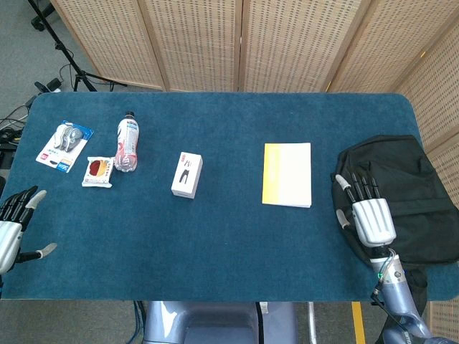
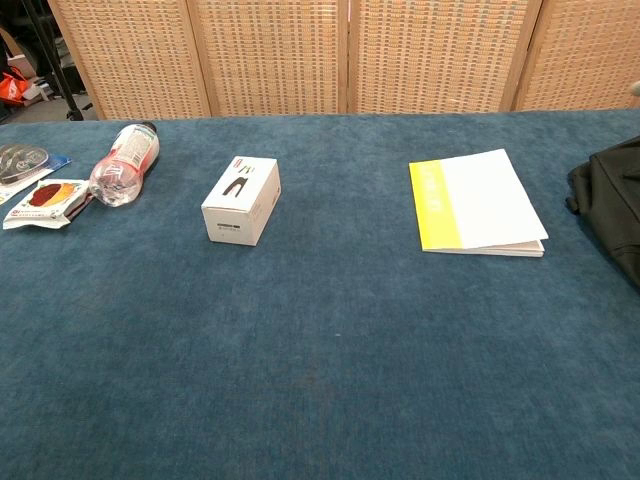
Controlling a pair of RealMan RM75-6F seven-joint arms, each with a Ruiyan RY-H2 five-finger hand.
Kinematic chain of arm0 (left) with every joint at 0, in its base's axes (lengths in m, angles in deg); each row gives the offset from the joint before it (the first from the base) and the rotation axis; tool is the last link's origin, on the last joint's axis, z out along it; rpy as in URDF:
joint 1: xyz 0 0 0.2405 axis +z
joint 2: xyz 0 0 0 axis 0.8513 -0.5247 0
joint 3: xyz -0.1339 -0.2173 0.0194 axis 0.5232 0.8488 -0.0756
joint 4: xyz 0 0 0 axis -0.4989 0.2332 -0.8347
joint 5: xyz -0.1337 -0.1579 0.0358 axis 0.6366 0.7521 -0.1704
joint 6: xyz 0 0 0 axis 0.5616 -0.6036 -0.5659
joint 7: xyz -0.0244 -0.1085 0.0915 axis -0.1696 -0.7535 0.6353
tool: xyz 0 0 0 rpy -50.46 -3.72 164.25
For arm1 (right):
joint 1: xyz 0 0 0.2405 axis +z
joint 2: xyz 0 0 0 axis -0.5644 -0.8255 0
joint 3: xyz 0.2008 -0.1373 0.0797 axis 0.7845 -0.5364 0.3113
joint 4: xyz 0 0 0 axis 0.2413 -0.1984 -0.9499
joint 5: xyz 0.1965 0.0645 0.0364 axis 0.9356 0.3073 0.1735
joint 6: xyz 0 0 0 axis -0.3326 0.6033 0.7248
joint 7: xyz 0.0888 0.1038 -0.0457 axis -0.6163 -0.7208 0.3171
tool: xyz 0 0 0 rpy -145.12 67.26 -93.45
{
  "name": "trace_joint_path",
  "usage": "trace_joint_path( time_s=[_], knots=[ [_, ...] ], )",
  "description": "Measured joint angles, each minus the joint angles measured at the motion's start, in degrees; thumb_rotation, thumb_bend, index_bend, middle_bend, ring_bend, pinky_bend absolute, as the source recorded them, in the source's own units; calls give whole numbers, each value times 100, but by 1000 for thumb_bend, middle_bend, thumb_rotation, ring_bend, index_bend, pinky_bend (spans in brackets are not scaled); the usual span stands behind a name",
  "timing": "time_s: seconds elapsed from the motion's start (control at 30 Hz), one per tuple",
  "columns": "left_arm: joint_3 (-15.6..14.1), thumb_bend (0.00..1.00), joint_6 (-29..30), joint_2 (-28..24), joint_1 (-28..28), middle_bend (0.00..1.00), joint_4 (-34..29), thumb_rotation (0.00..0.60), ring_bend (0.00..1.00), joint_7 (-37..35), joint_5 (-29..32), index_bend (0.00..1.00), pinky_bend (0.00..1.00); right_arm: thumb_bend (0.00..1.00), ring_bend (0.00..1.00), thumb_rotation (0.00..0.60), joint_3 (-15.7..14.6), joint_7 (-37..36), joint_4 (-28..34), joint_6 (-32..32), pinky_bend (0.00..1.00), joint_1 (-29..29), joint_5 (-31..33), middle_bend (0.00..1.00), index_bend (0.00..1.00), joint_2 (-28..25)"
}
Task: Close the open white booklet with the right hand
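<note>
**A:** Where is the booklet?

**B:** The white booklet (image 1: 287, 184) lies flat on the blue table (image 1: 215, 265), right of centre, yellow strip along its left edge. In the chest view its cover sits square on the page block, so I judge it closed and the task about finished.

**A:** And the right hand?

**B:** The right hand (image 1: 369, 215) hangs well apart from the booklet, off to its right, over the near edge of the black backpack (image 1: 401, 201). Fingers spread and straight, grasping nothing. Whether it touches the backpack I cannot tell from above.

**A:** What does doing this step well call for?

**B:** Keeping the arm clear of the cover and the backpack strap, so nothing flips the booklet open again. If a check press were wanted, a flat palm near the free right edge would do it best.

**A:** The other hand?

**B:** The left hand (image 1: 14, 229) waits at the table's near left corner, released, fingers apart. Between it and the booklet sit a small white box (image 1: 187, 175), a plastic bottle (image 1: 127, 142) and a snack packet (image 1: 98, 172), none near the booklet.
</note>
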Motion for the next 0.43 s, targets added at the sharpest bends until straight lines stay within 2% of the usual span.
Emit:
trace_joint_path(
  time_s=[0.23, 0.43],
  knots=[
    [43, 73, -13, 145, 37, 0, 48, 553, 0, 113, 132, 0, 83, 415, 0, 600, -380, -279, -412, 637, 0, -570, -380, 0, 106, -224],
    [78, 73, 26, 265, 10, 0, 159, 552, 0, 160, 89, 0, 83, 414, 0, 600, -479, -338, -400, 840, 0, -788, -511, 0, 106, -379]
  ],
)
